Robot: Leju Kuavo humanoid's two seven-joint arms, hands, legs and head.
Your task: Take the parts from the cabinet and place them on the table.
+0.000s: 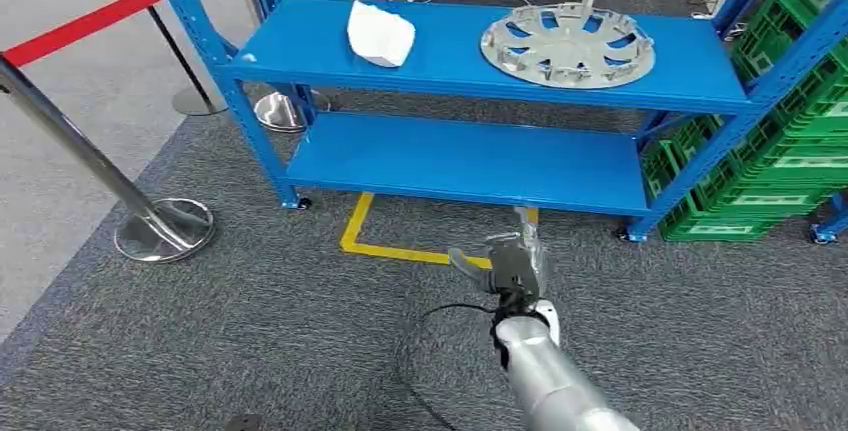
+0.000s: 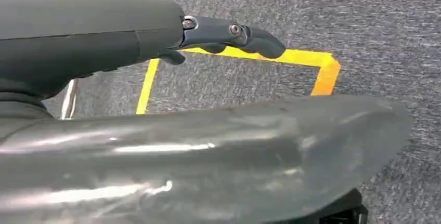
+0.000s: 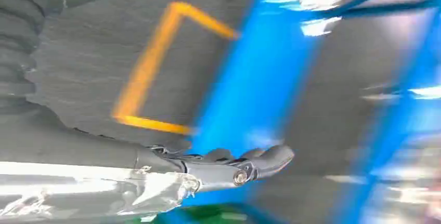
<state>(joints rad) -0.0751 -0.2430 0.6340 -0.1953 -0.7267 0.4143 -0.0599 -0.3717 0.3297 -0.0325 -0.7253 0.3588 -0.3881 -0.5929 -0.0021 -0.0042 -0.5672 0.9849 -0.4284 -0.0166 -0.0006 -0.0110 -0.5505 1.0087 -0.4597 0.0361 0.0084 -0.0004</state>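
A silver wheel cover [image 1: 568,44] lies flat on the right of the top board of the blue cabinet rack [image 1: 450,66]. A white crumpled part [image 1: 380,33] sits on the same board to its left. My right hand [image 1: 512,266] is raised over the carpet in front of the rack, below the lower board, fingers straight, thumb spread, holding nothing. The right wrist view is blurred; the right hand's fingers [image 3: 260,161] stretch toward the blue rack. In the left wrist view my left hand [image 2: 229,34] hangs over the carpet with straight fingers and nothing in it.
Yellow floor tape [image 1: 390,246] marks a corner before the rack. Green crates [image 1: 790,141] are stacked at the right. A chrome stanchion base [image 1: 165,226] stands on the left and another [image 1: 285,109] by the rack's leg, with a red belt [image 1: 90,21] between posts.
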